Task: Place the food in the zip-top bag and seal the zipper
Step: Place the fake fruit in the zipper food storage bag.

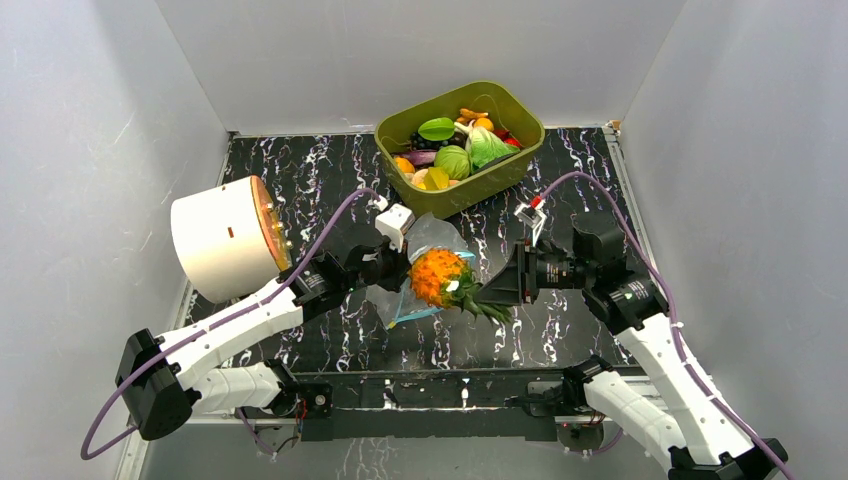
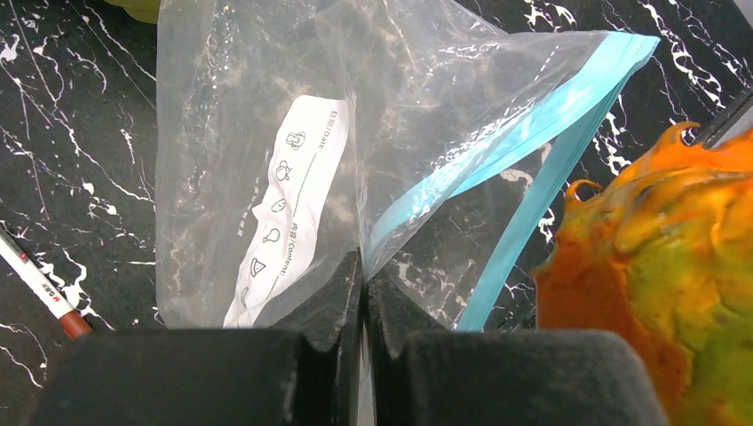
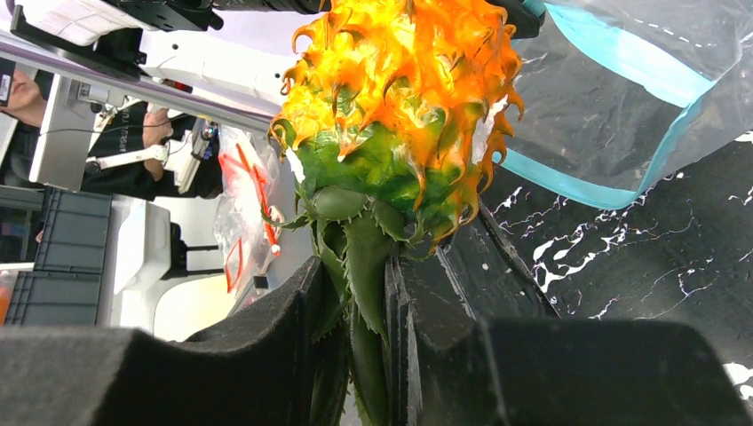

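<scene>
Held up over the black marbled tabletop (image 1: 300,170), seen from above, the pineapple (image 1: 440,277) was between the two arms, just beside the zip-top bag (image 1: 432,234) and near the olive tub (image 1: 520,105). In the left wrist view, the left jaws were pressed together on the bag's clear film beside the zipper (image 2: 533,124). In the right wrist view, the right jaws pinched the pineapple's green leaves (image 3: 364,257).

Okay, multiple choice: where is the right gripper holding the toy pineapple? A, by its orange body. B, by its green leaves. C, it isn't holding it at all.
B: in the right wrist view the right gripper is shut on the green leaves, while the pineapple itself, with its orange body, sticks out beyond the fingertips.
</scene>
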Controlling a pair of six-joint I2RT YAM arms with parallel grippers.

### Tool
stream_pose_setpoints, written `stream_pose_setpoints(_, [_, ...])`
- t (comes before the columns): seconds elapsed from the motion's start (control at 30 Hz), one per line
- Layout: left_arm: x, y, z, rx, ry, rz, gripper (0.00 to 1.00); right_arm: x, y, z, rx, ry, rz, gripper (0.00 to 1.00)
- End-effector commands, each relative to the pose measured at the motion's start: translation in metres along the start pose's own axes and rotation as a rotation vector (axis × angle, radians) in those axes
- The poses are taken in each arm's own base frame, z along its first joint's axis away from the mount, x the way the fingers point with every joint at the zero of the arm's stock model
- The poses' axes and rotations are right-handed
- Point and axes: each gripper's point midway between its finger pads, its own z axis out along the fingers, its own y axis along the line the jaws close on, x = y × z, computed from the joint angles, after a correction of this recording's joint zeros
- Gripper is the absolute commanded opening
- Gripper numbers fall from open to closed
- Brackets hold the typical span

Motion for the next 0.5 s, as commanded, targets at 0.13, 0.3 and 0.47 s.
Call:
stream_pose_setpoints(0.13, [-0.028, -0.011, -0.012, 0.028, -0.079, -0.048, 0.00, 0.011, -0.015, 0.002, 0.035, 0.032, -0.018, 0.21])
stream_pose_setpoints(0.3, [-0.035, -0.016, -0.020, 0.053, -0.105, -0.059, 0.00, 0.014, -0.032, 0.005, 0.094, 0.041, -0.001, 0.21])
stream_pose_setpoints(0.47, [-0.041, -0.027, -0.027, 0.113, -0.126, -0.055, 0.00, 0.014, -0.046, 0.009, 0.135, 0.041, 0.002, 0.20])
